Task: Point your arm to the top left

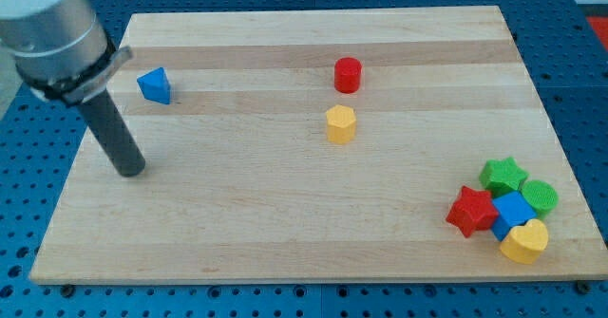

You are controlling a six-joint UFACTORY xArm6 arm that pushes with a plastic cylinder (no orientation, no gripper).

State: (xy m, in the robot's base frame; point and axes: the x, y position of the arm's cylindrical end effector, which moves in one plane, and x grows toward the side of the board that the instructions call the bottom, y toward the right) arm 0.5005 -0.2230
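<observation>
My tip (129,170) rests on the wooden board (285,223) at the view's left, below the blue triangular block (154,85). The dark rod rises from it up and to the left into the arm's grey body at the view's top left corner. A red cylinder (348,74) stands near the top middle, with a yellow hexagonal block (340,124) just below it. My tip touches no block.
A cluster sits at the view's bottom right: a green star (503,176), a green cylinder (540,196), a red star (472,212), a blue cube (514,212) and a yellow heart (525,241). A blue perforated table surrounds the board.
</observation>
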